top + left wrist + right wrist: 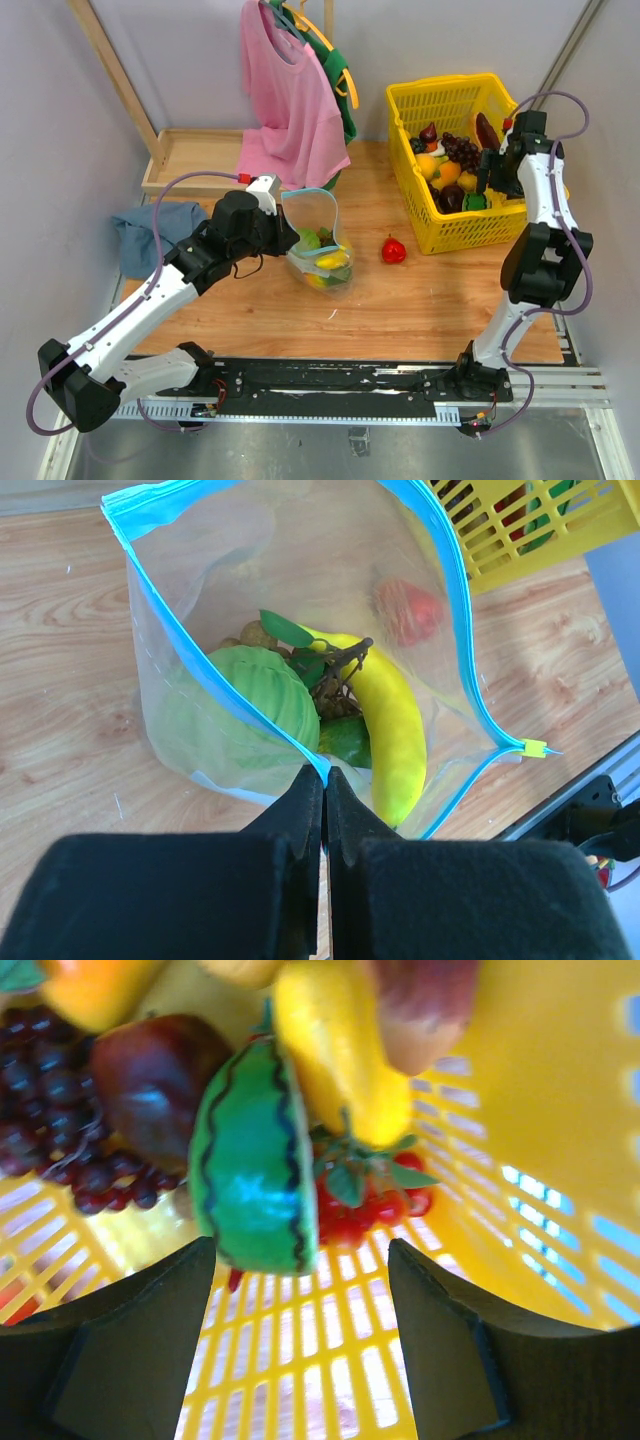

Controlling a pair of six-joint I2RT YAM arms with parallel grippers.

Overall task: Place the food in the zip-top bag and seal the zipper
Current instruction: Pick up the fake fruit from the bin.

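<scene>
The bag (318,240) stands open-mouthed near the middle of the desk (420,310), left of the basket (440,95). The left hand (325,785) is pinched tight on the bag's near rim, right on the zipper (455,610), whose two sides gape well apart. Inside the bag lie a banana (395,730), a round green fruit (250,695) and a berry cluster (330,675) with a leaf, with something dark green under the banana. A red fruit (394,250) lies on the desk just beside the bag, between it and the basket; the left wrist view shows it blurred through the clear far wall. The right hand (300,1255) is down inside the basket, its jaws spread wide with nothing between them gripped. Just ahead of its fingers a melon slice (250,1160) stands on edge, with cherries (360,1200) beside it, a yellow fruit (335,1050) and a dark red fruit (150,1080) behind, and grapes (50,1110) to one side. A pink shirt (290,90) hangs behind the bag, and a blue cloth (150,230) lies at the desk's left edge
</scene>
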